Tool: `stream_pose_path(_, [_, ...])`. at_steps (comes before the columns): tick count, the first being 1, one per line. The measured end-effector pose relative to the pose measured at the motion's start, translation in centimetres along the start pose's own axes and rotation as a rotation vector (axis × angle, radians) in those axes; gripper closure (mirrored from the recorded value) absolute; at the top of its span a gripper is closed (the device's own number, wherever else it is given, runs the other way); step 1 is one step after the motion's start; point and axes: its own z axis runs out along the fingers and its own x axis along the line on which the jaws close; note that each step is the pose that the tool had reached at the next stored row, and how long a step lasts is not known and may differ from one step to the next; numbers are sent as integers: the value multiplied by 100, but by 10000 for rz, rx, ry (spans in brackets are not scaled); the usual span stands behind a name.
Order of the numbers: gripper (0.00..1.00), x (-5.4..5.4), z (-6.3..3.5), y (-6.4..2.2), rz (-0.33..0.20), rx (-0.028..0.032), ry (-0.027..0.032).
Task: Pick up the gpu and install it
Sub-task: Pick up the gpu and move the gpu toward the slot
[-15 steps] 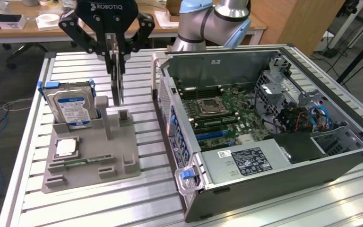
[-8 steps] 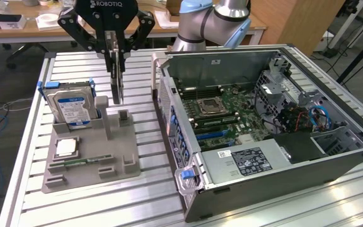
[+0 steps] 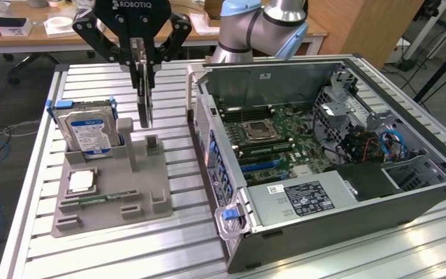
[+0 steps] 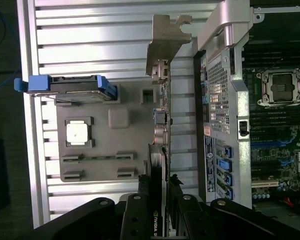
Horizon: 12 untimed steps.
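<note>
My gripper (image 3: pixel 143 58) is shut on the top edge of the gpu (image 3: pixel 143 107), a thin dark card that hangs edge-on and upright. The card's lower end is well above the grey holder (image 3: pixel 141 186), over its rear slot posts, apart from them. In the wrist view the gpu (image 4: pixel 162 125) runs away from my gripper (image 4: pixel 159 192), with its silver bracket (image 4: pixel 166 45) at the far end. It lies between the holder (image 4: pixel 120 150) and the open computer case (image 4: pixel 225 100).
On the holder stand a hard drive (image 3: pixel 90 131) in a blue carrier, a processor (image 3: pixel 81 180) and a memory stick (image 3: pixel 99 199). The open case (image 3: pixel 409 192) lies on the exterior view's right, its motherboard (image 3: pixel 281 139) and blue slots (image 3: pixel 266 164) exposed. The table (image 3: pixel 130 250) is slatted metal.
</note>
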Motion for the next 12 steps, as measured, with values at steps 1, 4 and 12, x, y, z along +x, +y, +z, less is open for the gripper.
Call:
stream_pose_path(1, [74,-4,0,0,0,0,1])
stream_pose_path(4, [74,-13,0,1,1,0,1])
stream_pose_path(12, [74,-31,0,2,0,0,1])
